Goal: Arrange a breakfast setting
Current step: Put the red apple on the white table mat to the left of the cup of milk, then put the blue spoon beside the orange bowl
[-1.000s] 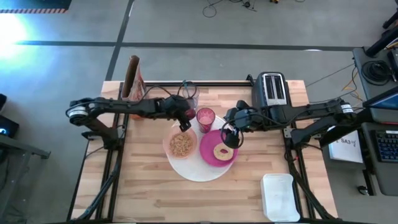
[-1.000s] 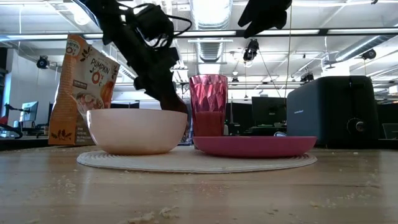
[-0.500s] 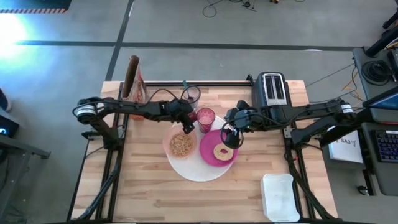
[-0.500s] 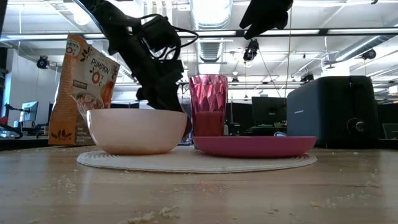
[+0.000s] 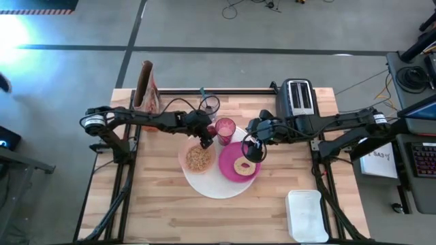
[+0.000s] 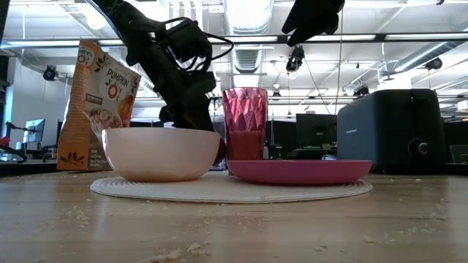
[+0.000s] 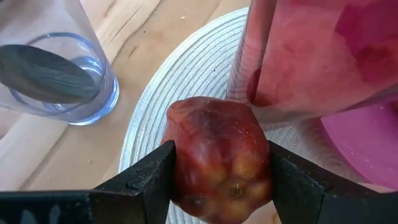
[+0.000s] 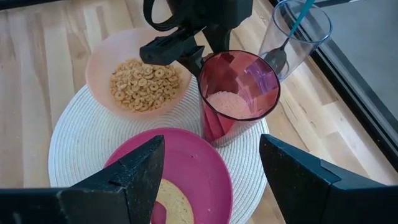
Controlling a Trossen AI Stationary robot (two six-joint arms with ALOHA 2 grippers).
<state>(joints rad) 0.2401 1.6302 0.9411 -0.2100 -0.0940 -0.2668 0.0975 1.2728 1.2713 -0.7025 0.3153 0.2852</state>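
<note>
Left wrist view gives the best look at the small red fruit [image 7: 219, 158]: dark red, glossy, a bit lumpy with paler yellowish speckles low down, strawberry-like. It is pinched from both sides by the two dark fingers [image 7: 144, 180] of the left gripper [image 5: 204, 138], which are spread only as far as the fruit is wide. The fruit is held over the rim of the big round white placemat [image 7: 180, 81], right next to the pink translucent cup [image 7: 311, 56]; whether it touches the mat can't be told. A clear glass [image 7: 56, 68] with a spoon bowl inside it is seen standing on the bare wood just off the mat.

From the high view, the left gripper is placed between the peach cereal bowl [image 5: 198, 157], filled with cereal rings, and the cup. The magenta plate [image 5: 239, 162] is set on the mat's right side with the bagel [image 5: 243, 165] on it. The right gripper [image 5: 253, 147] is hung above the plate's edge with its fingers [image 8: 121, 180] spread wide and nothing between them. The teal-handled spoon [image 8: 292, 34] is stood in the glass.
</note>
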